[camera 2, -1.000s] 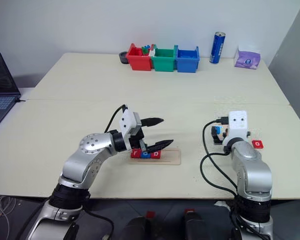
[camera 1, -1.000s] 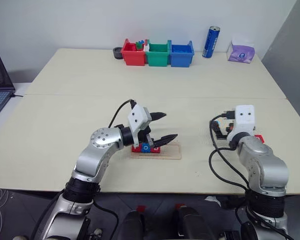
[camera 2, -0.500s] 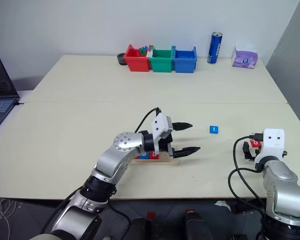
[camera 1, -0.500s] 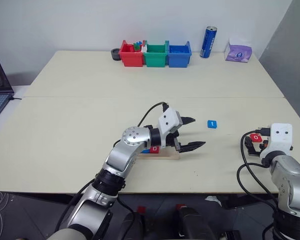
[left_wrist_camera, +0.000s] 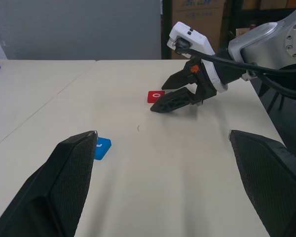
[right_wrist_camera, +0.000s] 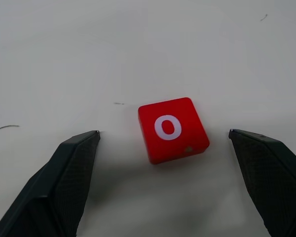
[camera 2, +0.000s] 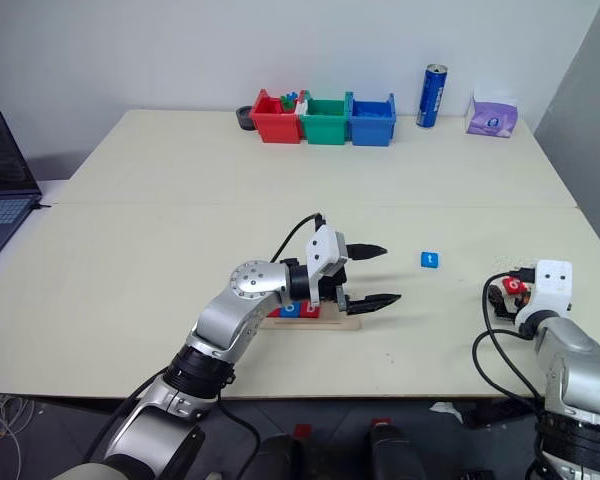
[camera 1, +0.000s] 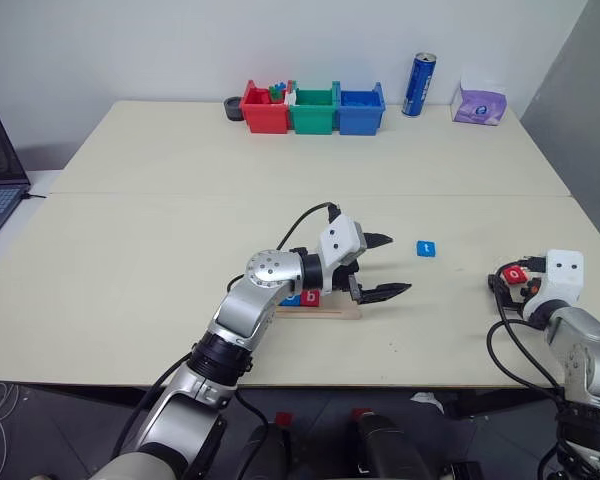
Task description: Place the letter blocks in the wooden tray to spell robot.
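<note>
Two blocks, the blue t (camera 1: pixel 426 248) and red o (right_wrist_camera: pixel 172 129), lie outside the wooden tray (camera 1: pixel 330 311), where some already sit, with the left gripper (camera 1: pixel 384 266) and right gripper (left_wrist_camera: pixel 164 98) both spread apart and empty.

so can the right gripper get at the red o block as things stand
Probably yes: the right gripper is open, the red o block lies flat on the bare table between its fingers, with nothing in the way.

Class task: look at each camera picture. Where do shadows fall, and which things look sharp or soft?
Right wrist view: the red square tile with a white o is sharp, a soft shadow at its near edge; the black fingers look soft. Left wrist view: the blue tile and right gripper are softer than the near fingers. Left eye view: even light, faint shadow under the left gripper.
</note>
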Controlling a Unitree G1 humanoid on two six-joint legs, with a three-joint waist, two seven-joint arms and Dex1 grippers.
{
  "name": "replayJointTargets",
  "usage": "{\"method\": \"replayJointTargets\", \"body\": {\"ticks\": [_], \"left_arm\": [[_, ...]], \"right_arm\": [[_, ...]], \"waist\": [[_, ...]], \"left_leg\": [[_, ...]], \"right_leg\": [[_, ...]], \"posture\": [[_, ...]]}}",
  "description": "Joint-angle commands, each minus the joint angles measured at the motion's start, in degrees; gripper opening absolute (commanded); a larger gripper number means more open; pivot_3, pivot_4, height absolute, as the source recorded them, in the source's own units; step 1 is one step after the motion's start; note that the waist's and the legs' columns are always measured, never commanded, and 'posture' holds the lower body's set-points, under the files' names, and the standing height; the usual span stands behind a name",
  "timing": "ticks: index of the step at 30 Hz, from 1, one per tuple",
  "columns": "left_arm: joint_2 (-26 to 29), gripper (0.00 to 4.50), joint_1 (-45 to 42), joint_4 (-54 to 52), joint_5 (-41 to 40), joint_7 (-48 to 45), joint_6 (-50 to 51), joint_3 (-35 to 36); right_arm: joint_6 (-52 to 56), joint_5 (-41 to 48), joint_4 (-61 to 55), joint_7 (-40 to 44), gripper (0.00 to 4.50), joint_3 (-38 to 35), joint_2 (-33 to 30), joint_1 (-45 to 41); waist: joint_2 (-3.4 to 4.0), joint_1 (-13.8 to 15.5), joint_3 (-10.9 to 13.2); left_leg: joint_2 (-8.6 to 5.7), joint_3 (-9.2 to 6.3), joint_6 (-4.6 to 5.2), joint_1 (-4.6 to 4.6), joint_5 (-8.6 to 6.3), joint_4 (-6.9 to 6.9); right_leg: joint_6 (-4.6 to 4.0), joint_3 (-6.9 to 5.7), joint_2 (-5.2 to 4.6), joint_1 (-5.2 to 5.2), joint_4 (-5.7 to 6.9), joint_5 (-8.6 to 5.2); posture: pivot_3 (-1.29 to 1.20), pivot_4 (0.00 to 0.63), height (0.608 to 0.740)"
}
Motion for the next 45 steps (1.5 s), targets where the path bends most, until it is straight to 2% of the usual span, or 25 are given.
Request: {"method": "replayJointTargets", "body": {"ticks": [1,6,7,10,16,19,22,26,30,33,38,45], "left_arm": [[-0.06,4.50,0.00,-2.59,-0.37,-0.16,0.04,0.36],[-0.30,4.50,-0.47,-2.23,-0.39,-0.26,0.17,0.24],[-0.35,4.50,-0.56,-2.15,-0.37,-0.28,0.16,0.23],[-0.35,4.50,-0.70,-2.10,-0.40,-0.37,0.21,0.30],[-0.11,4.50,-0.49,-2.30,-0.48,-0.52,0.38,0.43],[0.47,4.50,-0.20,-2.89,-0.67,-0.64,0.63,0.79],[3.36,4.50,1.60,-5.86,-1.57,-1.92,1.71,1.86],[14.00,4.50,9.50,-13.73,-4.66,-8.10,2.88,4.86],[20.36,4.50,14.99,-17.77,-6.61,-10.48,3.13,7.37],[22.58,4.50,17.31,-19.14,-7.30,-10.87,3.34,8.65],[23.55,4.50,19.28,-20.98,-7.63,-9.79,4.01,9.17],[23.74,4.50,19.55,-21.51,-7.64,-9.24,4.36,9.30]], "right_arm": [[-1.65,1.04,1.75,1.16,4.46,-0.45,-1.83,-0.89],[-2.82,1.52,4.58,2.82,4.46,0.58,-3.12,-1.28],[-3.00,1.68,4.89,2.90,4.29,0.68,-3.26,-1.31],[-3.20,2.21,5.49,3.00,3.58,0.97,-3.57,-1.46],[-3.50,2.43,6.39,2.67,1.44,2.04,-3.71,-2.09],[-0.69,2.73,4.86,1.41,1.44,2.61,-2.92,-2.76],[9.66,5.05,-3.52,-1.06,1.44,4.21,-0.02,-3.41],[31.39,9.05,-23.53,-5.47,1.44,9.69,7.68,-3.60],[44.02,8.84,-34.05,-8.42,1.44,13.75,13.98,-3.62],[47.03,8.03,-36.40,-10.32,1.44,15.14,17.07,-2.96],[47.11,8.90,-36.81,-11.32,1.44,17.79,17.85,-0.72],[47.11,12.01,-36.67,-9.16,3.85,16.94,18.14,-1.86]], "waist": [[0.00,0.03,0.00],[0.00,0.02,0.00],[0.00,0.02,0.00],[0.00,0.01,0.00],[0.00,0.05,0.00],[0.00,0.04,0.00],[0.00,-0.23,0.00],[0.08,-1.44,-0.04],[0.09,-1.17,-0.03],[0.10,-0.14,-0.03],[0.04,0.08,-0.06],[-0.06,-0.10,-0.12]], "left_leg": [[0.00,0.00,0.00,0.00,0.00,0.00],[0.00,0.00,0.00,0.03,0.00,0.00],[0.00,0.00,0.00,0.05,0.00,0.00],[0.00,-0.02,0.00,0.23,0.00,0.00],[-0.01,-0.02,0.00,0.43,0.00,0.00],[-0.01,-0.01,0.00,0.45,0.00,0.00],[0.03,-0.01,0.00,0.48,0.00,-0.03],[0.23,-0.13,0.01,0.69,-0.01,-0.23],[0.28,-0.43,0.00,0.66,-0.01,-0.30],[0.15,-0.46,0.00,0.58,-0.01,-0.22],[0.09,-0.18,-0.01,0.46,-0.01,-0.12],[0.11,-0.25,0.00,0.51,-0.02,-0.15]], "right_leg": [[-0.01,-0.01,0.00,0.00,0.00,0.00],[0.00,0.00,0.00,0.04,-0.01,0.00],[0.01,0.00,0.00,0.06,-0.01,0.00],[0.04,-0.02,0.00,0.26,-0.06,-0.02],[0.24,-0.01,-0.01,0.49,-0.10,-0.13],[0.24,0.00,-0.01,0.49,-0.10,-0.14],[0.24,0.01,0.01,0.49,-0.07,-0.14],[0.01,0.16,0.12,0.49,0.07,-0.27],[-0.15,-0.12,0.15,0.44,0.19,-0.39],[-0.13,-0.16,0.05,0.50,0.06,-0.39],[0.10,-0.16,-0.20,0.53,-0.18,-0.32],[0.12,-0.16,-0.03,0.52,-0.15,-0.32]], "posture": [[0.00,0.150,0.740],[0.00,0.150,0.740],[0.00,0.150,0.740],[0.00,0.150,0.740],[0.00,0.150,0.740],[0.00,0.150,0.740],[0.00,0.150,0.740],[0.00,0.150,0.740],[0.00,0.150,0.740],[0.00,0.150,0.740],[0.00,0.150,0.740],[0.00,0.150,0.740]]}}
